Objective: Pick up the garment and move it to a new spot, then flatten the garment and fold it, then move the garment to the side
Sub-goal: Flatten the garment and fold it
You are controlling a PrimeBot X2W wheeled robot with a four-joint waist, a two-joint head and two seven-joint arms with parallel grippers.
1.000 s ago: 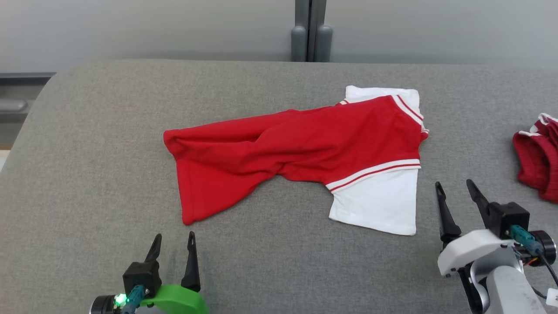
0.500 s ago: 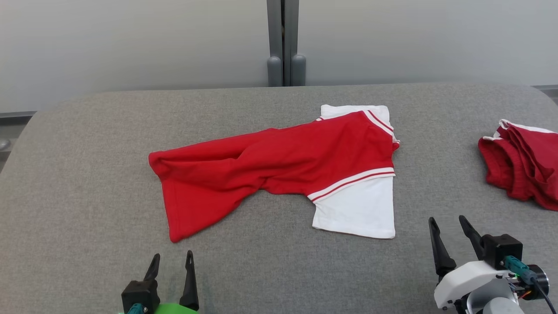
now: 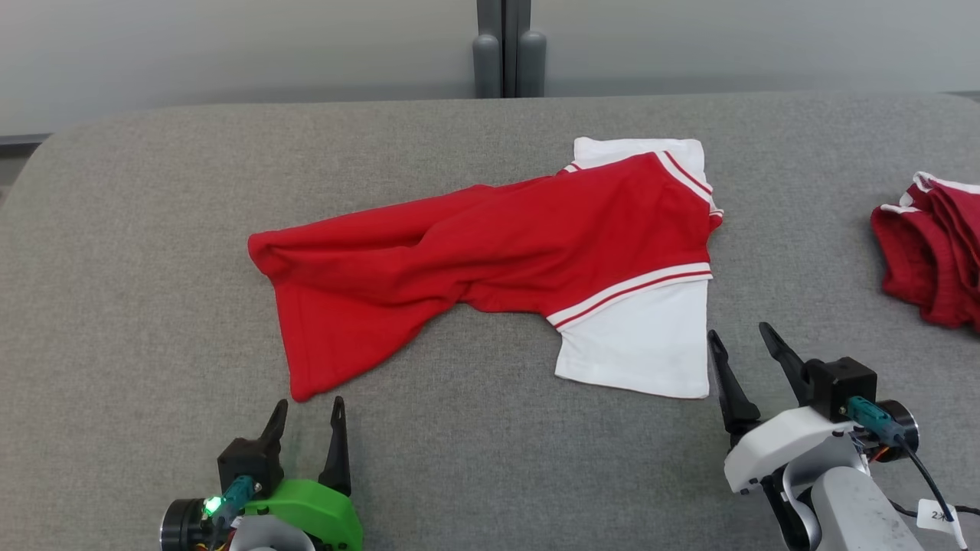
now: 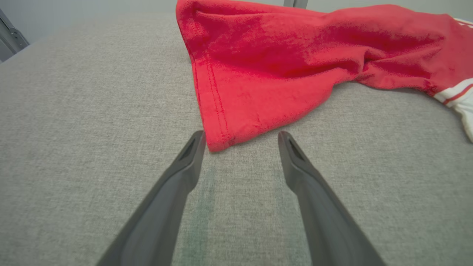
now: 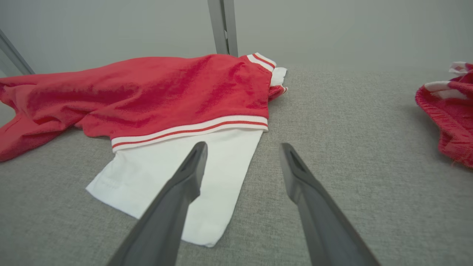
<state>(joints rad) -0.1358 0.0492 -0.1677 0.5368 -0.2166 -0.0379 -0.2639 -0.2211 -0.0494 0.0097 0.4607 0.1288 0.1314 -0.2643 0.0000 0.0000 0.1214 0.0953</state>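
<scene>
Across the middle of the grey fabric-covered tabletop [image 3: 138,252] we note the large red soft shirt with white sleeves [image 3: 490,245], rumpled, its near sleeve lying flat. Our left pincer [image 3: 309,401] is spread and empty, tips just beside the red hem corner. Our right pincer [image 3: 738,330] is spread too, just beside the white sleeve's edge. A crumpled red garment with white trim [image 3: 930,260] lies well apart, far right.
</scene>
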